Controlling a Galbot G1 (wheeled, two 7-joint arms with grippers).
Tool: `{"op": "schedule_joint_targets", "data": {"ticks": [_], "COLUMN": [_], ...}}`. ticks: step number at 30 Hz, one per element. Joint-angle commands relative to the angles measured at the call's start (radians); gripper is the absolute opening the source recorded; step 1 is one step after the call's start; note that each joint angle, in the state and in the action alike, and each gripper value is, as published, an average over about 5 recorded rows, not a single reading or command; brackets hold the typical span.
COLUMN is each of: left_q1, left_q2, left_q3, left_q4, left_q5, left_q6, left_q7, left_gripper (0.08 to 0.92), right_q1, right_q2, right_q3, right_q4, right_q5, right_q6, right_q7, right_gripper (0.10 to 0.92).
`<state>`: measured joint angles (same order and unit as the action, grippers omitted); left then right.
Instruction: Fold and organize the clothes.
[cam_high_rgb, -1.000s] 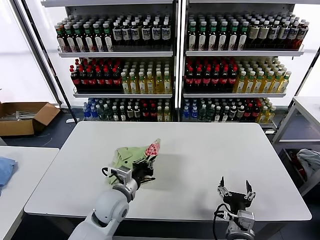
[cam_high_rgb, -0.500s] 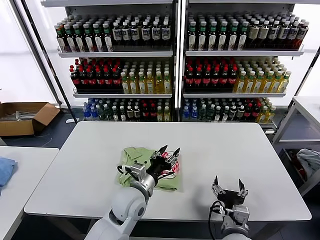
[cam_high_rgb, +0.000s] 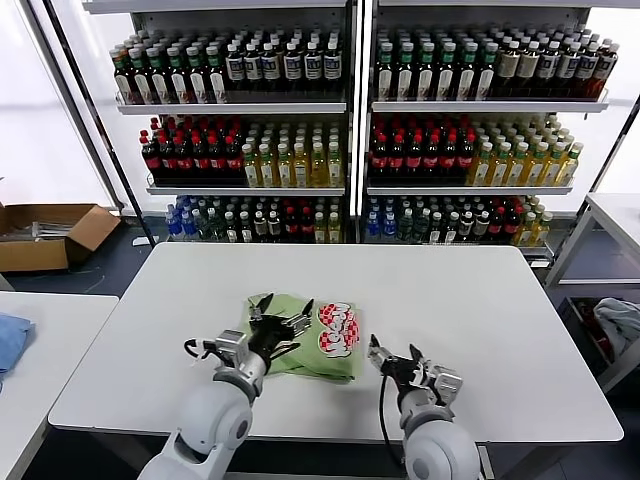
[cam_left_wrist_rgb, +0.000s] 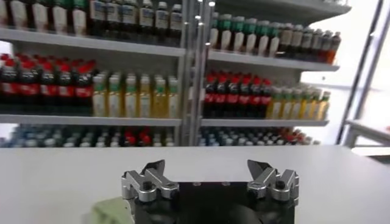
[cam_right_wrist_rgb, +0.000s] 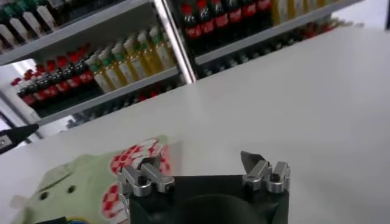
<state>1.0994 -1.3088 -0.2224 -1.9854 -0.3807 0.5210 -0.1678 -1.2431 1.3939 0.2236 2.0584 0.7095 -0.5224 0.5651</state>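
The clothes, one light green polo shirt (cam_high_rgb: 295, 340), lie folded in a flat packet near the middle of the white table (cam_high_rgb: 480, 300), the red-and-white graphic (cam_high_rgb: 338, 328) facing up at its right end. My left gripper (cam_high_rgb: 287, 305) stands open well above the shirt's left part, with nothing between its fingers. In the left wrist view the left gripper (cam_left_wrist_rgb: 207, 172) is open and empty, a corner of the shirt (cam_left_wrist_rgb: 111, 210) beside it. My right gripper (cam_high_rgb: 393, 348) is open just right of the shirt. In the right wrist view the right gripper (cam_right_wrist_rgb: 201, 165) is empty, with the shirt (cam_right_wrist_rgb: 73, 185) beyond one finger.
Shelves of bottles (cam_high_rgb: 340, 140) stand behind the table. A cardboard box (cam_high_rgb: 50, 232) sits on the floor at the far left. A blue cloth (cam_high_rgb: 10, 340) lies on a side table to the left, a grey-blue cloth (cam_high_rgb: 620, 322) low at the right.
My left gripper carried the raised shirt part rightwards, opened, let go and drew back left. The shirt now lies flat and folded. My right gripper moved left towards the shirt.
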Motion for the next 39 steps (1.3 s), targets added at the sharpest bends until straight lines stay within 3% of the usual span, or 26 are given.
{"op": "schedule_joint_targets", "data": {"ticks": [1,8,17,29,39], "left_q1": [0.122,0.129,0.145,0.183,0.174], "left_q2": [0.047,0.112,0.177,0.123,0.089], "left_q3": [-0.152,-0.198,-0.238,-0.196,-0.177], "left_q4": [-0.057,-0.027,-0.015,0.002,-0.033], "left_q5": [0.095,0.12,0.083,0.129,0.132], "left_q6": [0.055,0.055,0.055,0.029,0.029], "left_q7": [0.022,0.099,0.155,0.17,0.16], "left_gripper": [0.823,0.823,0.823,0.823,0.823], "right_q1": [0.11,0.116,0.148,0.127,0.087], "right_q2": [0.06,0.101,0.126,0.107,-0.082], "right_q3": [-0.089,-0.101,-0.107,-0.085,0.005], "right_q4": [-0.087,-0.128,-0.188,-0.159,-0.061], "right_q5": [0.296,0.282,0.265,0.203,0.045], "right_q6": [-0.056,-0.056,-0.055,-0.048,-0.056], "right_q7": [0.121,0.144,0.141,0.125,0.092], "right_gripper": [0.823,0.804,0.715,0.38,0.124]}}
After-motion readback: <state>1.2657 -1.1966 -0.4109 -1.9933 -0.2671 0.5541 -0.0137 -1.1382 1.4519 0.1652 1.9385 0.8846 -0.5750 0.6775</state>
